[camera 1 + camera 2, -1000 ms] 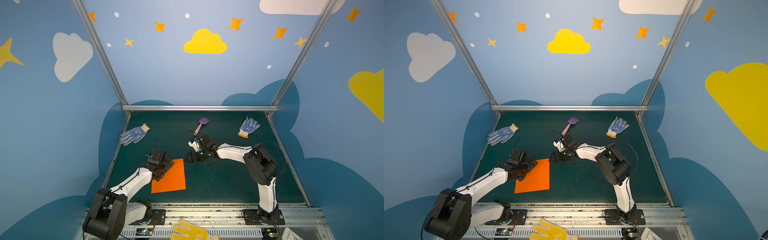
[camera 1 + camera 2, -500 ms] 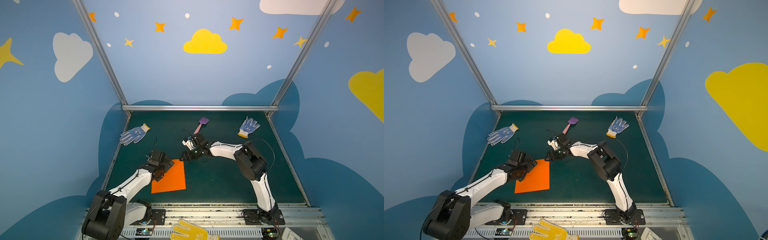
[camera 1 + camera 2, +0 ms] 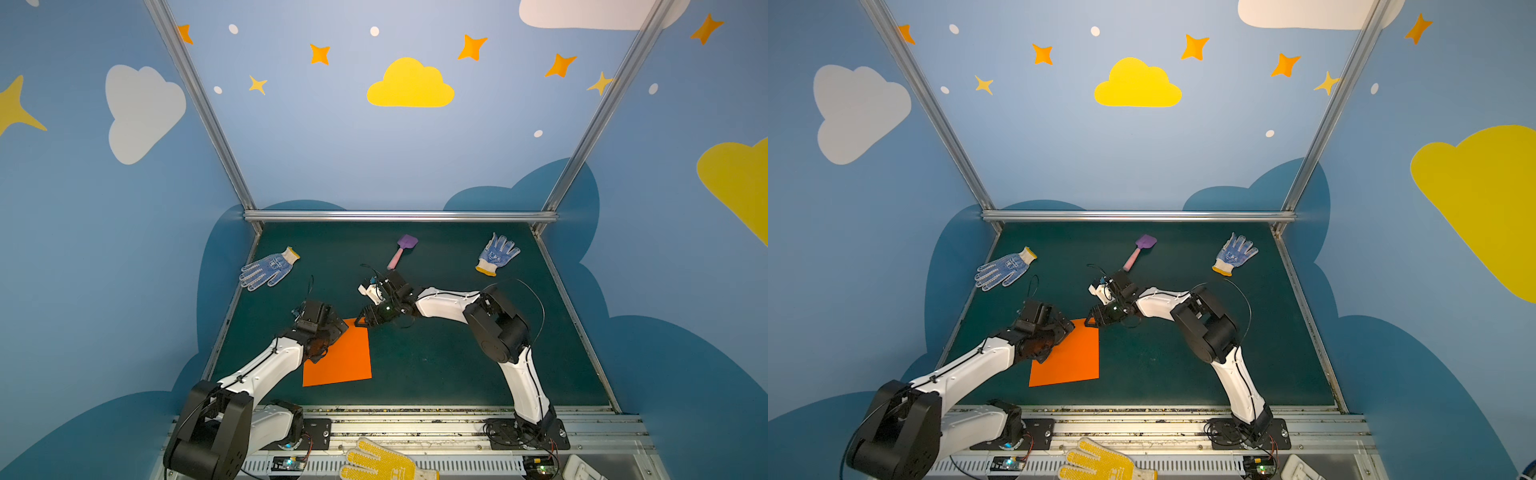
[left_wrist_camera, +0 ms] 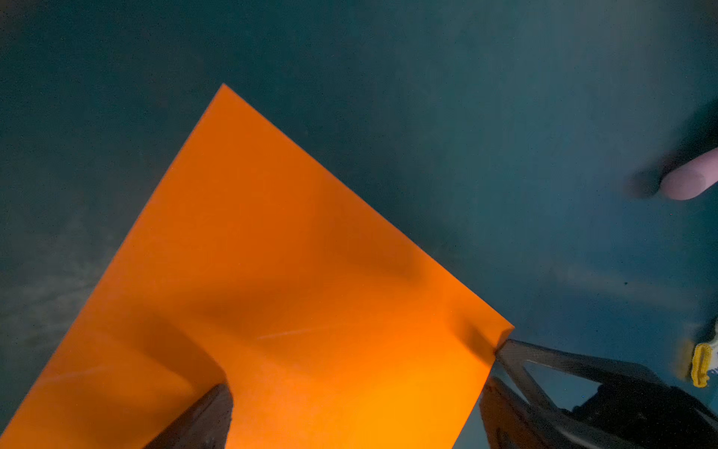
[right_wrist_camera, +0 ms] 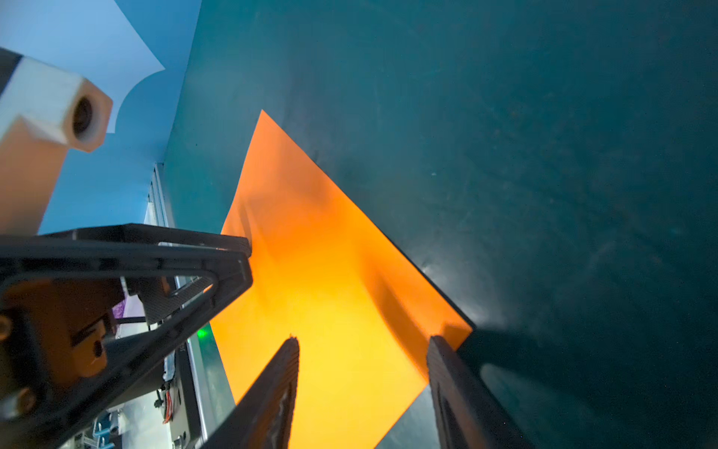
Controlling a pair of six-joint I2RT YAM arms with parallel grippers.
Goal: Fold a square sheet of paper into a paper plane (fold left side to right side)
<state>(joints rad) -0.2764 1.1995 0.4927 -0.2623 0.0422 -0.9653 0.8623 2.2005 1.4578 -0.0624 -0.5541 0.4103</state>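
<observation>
Swinging in from mid-mat, the right gripper (image 5: 367, 373) now sits at the far right corner of the square sheet of paper (image 3: 340, 361). Its jaws are narrower than a second ago but apart, straddling that corner, nothing clamped yet. The left gripper (image 4: 349, 412) is unchanged: fully spread over the sheet's far left part, grasping nothing. The sheet hasn't shifted. It lies toward the front of the green mat (image 3: 436, 365), left of centre, unfolded. Probably the fold hasn't started and both arms are just taking positions along the far edge.

The paper is thin, matte and bright orange, with straight edges and sharp corners. There is a slight buckle by the right jaws, so it likely bends easily and could slide. The mat looks smooth, slightly glossy. The purple-headed pink-handled spatula (image 3: 401, 251) lies well apart.
</observation>
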